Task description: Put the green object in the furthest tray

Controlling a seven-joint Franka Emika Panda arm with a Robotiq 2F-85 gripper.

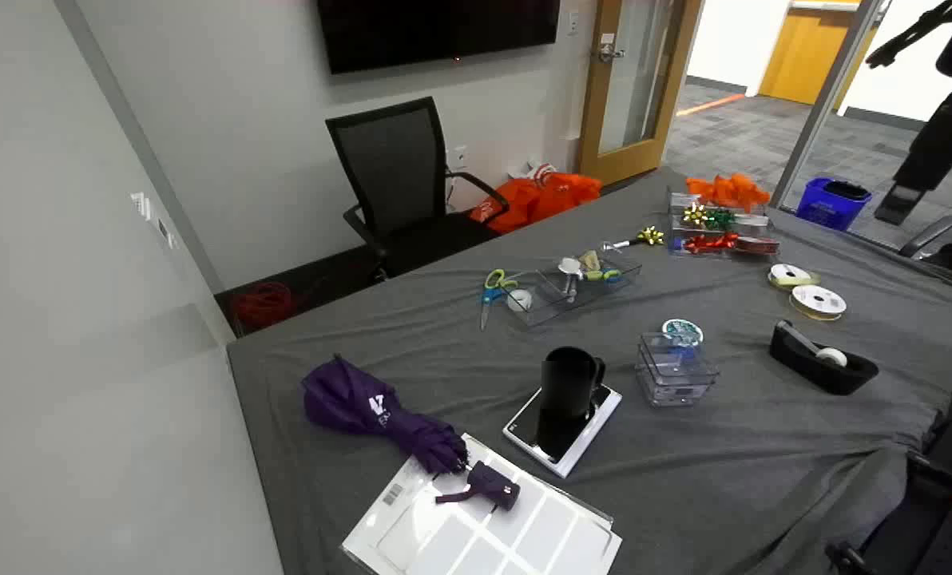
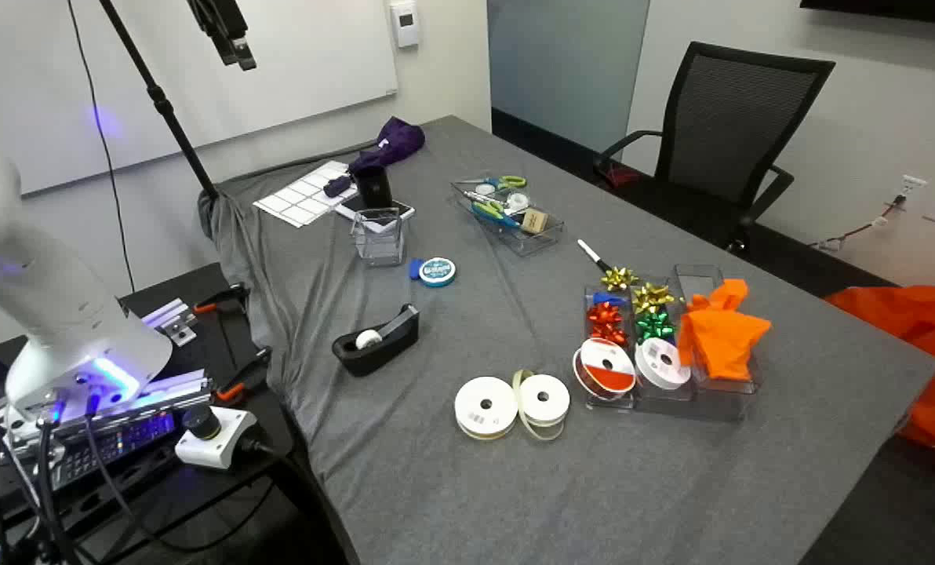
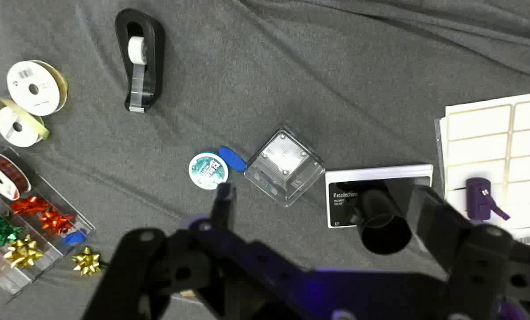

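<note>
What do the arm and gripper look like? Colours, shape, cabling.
White arm with smooth, rounded links; a blue-white light strip glows on its base. Dark cables run from blue plugs there. The gripper is black, with angular linkages and round pivot pins. No readable markings.

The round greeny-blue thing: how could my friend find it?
On the big grey-covered table, find the black mug, then the clear square container near it. By the container's corner is a blue oval, and beside that, the flat round thing. Unlike both neighbours, it has a circular teal-and-white top.
</note>
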